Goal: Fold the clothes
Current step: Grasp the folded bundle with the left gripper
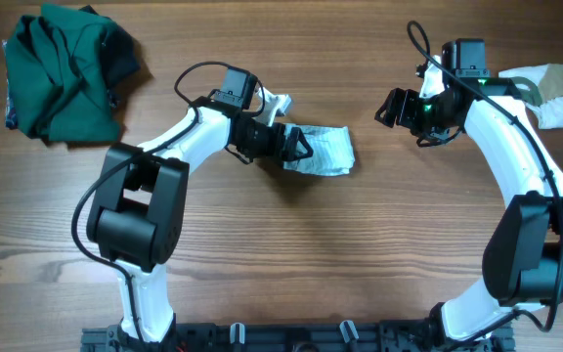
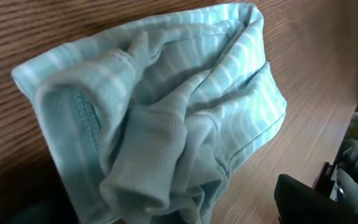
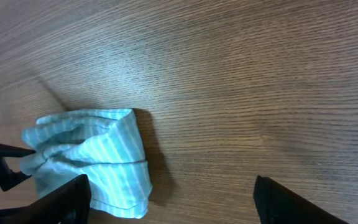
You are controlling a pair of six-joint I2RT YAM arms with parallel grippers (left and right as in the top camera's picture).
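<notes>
The pale blue-and-white striped garment (image 1: 326, 153) lies bunched and partly folded on the wooden table, just right of centre. My left gripper (image 1: 299, 145) is at its left edge, open wide, and the crumpled cloth (image 2: 166, 124) fills the left wrist view between the dark fingers (image 2: 306, 202). My right gripper (image 1: 391, 108) hovers open to the right of the garment and apart from it. In the right wrist view the striped cloth (image 3: 95, 155) sits beside the left fingertip (image 3: 64, 199), with bare wood between the jaws. Nothing is gripped.
A dark green garment (image 1: 62, 73) lies heaped at the back left corner. A small white-and-olive piece (image 1: 553, 93) sits at the back right, behind the right arm. Both arm bases stand at the front edge of the table (image 1: 281, 254).
</notes>
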